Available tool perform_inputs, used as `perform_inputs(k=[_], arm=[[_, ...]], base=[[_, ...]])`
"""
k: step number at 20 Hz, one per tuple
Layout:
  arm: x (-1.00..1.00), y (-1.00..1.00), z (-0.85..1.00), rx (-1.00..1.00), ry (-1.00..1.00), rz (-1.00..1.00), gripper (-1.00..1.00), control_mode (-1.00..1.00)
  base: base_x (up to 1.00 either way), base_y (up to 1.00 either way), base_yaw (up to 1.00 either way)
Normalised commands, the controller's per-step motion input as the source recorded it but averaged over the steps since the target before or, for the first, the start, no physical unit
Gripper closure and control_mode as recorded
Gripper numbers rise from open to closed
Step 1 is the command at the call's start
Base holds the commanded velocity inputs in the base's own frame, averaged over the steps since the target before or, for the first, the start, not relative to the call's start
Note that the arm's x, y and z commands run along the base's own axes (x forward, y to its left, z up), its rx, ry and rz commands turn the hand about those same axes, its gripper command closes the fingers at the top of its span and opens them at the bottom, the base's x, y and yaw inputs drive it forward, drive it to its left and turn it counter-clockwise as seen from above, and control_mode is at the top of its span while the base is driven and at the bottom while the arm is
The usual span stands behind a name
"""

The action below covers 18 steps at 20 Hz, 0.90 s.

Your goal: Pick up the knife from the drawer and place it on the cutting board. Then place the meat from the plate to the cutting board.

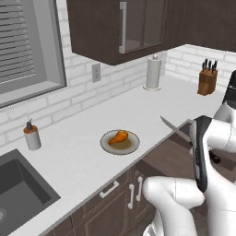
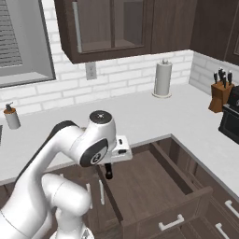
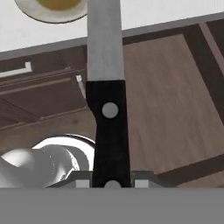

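I've got the knife [image 3: 107,87] pinched in my gripper [image 3: 112,180], fingers pressed on the black handle w/ the blade running straight out ahead of the hand. It's up clear of the open drawer [image 2: 154,182], whose wood floor sits below it. In the left base view the blade tip [image 1: 167,123] pokes out over the counter edge, pointing toward the back wall.

So, as I judge it, pick-up is done; knife isn't placed yet. I can't find the cutting board in these pics, so can't say which way the carry has to go.

The meat [image 1: 119,136] is lying on the plate, on the counter [image 1: 73,156] between the sink and the drawer. Plate rim also peeks in at the top of the hand view. That 2nd half of the job is untouched.

Left to do: set knife on board, let go, come back for the drumstick, move it to the board too. Roughly a quarter through, I reckon.
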Motion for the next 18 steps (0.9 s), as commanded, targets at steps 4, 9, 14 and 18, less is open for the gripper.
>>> perform_inputs(k=[4, 9, 14, 18], arm=[[0.16, 0.98, 0.00, 0.05, -0.03, 0.18, 1.00, -1.00], [0.42, 0.98, 0.06, 0.03, -0.05, 0.18, 1.00, -1.00], [0.27, 0.69, 0.12, 0.05, -0.12, 0.19, 1.00, -1.00], [0.00, 0.13, 0.00, 0.00, -0.03, 0.04, 1.00, 1.00]], base=[[0.00, 0.00, 0.00], [0.00, 0.00, 0.00], [0.00, 0.00, 0.00], [-0.03, 0.26, 0.12]])
